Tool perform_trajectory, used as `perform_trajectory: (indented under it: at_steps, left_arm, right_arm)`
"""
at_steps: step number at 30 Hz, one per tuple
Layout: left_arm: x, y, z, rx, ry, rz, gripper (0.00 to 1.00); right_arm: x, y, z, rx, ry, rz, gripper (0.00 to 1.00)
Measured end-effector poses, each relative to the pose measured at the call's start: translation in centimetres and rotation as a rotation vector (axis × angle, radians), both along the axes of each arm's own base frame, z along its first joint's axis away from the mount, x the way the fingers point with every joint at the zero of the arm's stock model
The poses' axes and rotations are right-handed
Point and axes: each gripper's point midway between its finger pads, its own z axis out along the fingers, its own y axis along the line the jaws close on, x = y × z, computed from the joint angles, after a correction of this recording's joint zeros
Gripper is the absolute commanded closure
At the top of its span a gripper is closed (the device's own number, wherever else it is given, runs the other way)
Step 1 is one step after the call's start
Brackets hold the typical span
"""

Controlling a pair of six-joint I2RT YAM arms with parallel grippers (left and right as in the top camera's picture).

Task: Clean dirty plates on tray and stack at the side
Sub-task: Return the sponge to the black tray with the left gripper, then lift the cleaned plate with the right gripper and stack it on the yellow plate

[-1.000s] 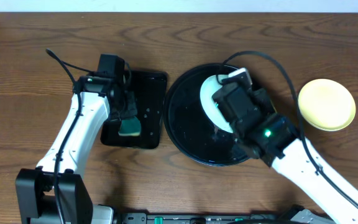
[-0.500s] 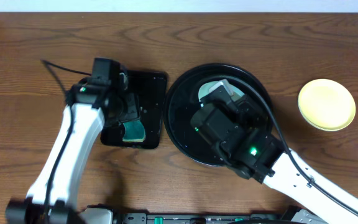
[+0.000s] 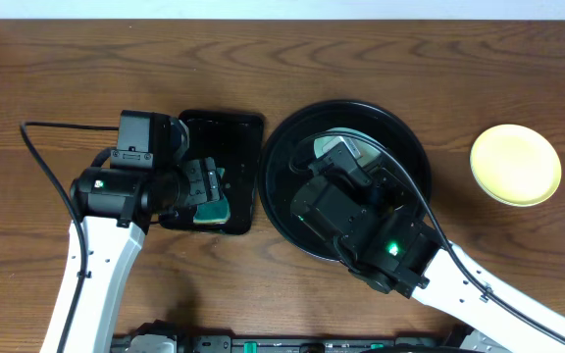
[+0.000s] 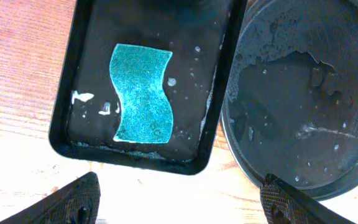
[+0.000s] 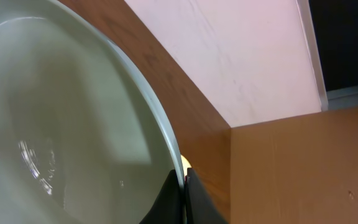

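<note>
The yellow plate [image 3: 515, 164] sits aside on the desk [image 3: 67, 59], the right hand [image 5: 184, 186] pinches a pale plate [image 5: 73, 112] by its rim over the tray [image 3: 281, 196], and the left hand [image 4: 179, 180] gapes empty, so stacking seems barely begun.

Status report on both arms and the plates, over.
Left fingers open, above sponge in rectangular tray. Right fingers shut on rim of pale green plate, over round tray. Yellow plate aside on table.

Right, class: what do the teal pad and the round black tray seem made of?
Teal pad: likely a scouring sponge, matte, with a grainy, speckled face. Round tray: probably plastic or lacquered, glossy black; it shows reflections and beaded water.
</note>
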Motion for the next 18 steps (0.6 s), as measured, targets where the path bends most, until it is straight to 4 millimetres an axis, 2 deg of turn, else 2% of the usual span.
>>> perform_trajectory:
  at_steps: [18]
  left_arm:
    - [0.0, 0.01, 0.0, 0.0, 0.0, 0.0, 0.17]
  right_arm:
    - [0.02, -0.08, 0.11, -0.004, -0.006, -0.004, 0.99]
